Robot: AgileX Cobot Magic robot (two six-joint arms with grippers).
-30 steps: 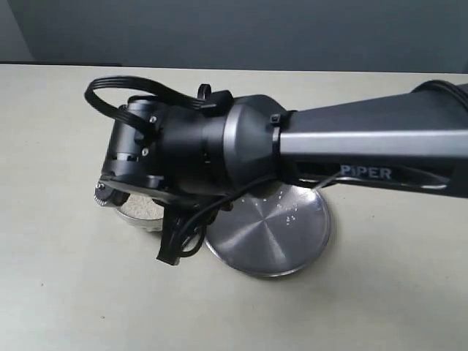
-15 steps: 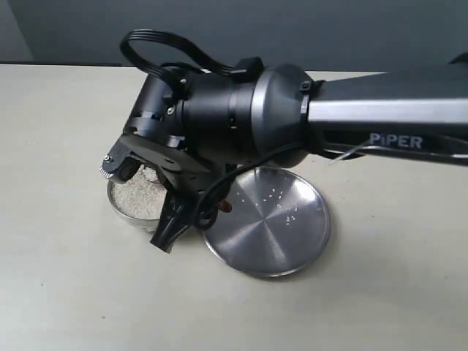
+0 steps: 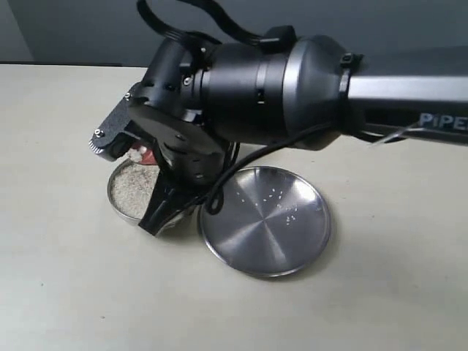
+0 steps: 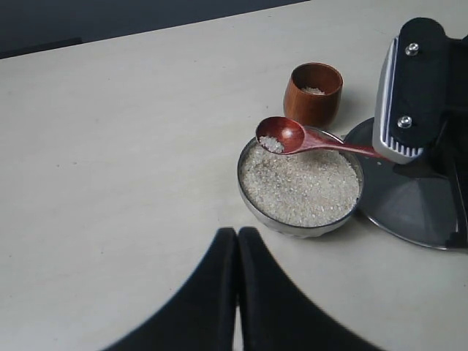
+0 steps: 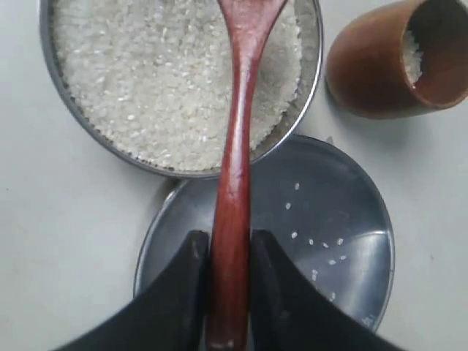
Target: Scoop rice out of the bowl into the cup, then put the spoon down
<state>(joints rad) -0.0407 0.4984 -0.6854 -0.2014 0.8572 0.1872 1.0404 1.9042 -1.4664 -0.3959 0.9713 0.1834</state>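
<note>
The steel bowl (image 4: pixel 248 194) is heaped with rice (image 4: pixel 300 183); it also shows in the exterior view as the bowl (image 3: pixel 117 205) under my right wrist. My right gripper (image 5: pixel 229 245) is shut on the handle of the reddish-brown spoon (image 5: pixel 232 168). The spoon (image 4: pixel 284 134) hangs level just above the rice near the rim on the cup's side, with a small clump of grains in it. The brown cup (image 4: pixel 313 91) stands upright just beyond the bowl, a little rice inside. My left gripper (image 4: pixel 236 235) is shut and empty, back from the bowl.
A flat steel plate (image 3: pixel 267 219) lies touching the bowl, with a few stray grains (image 5: pixel 322 245) on it. My right arm (image 3: pixel 307 88) reaches across from the right and hides the cup in the exterior view. Bare beige table (image 3: pixel 73 292) surrounds everything.
My right gripper has risen and turned, lifting the spoon out of the rice. More of the bowl now shows beneath the wrist.
</note>
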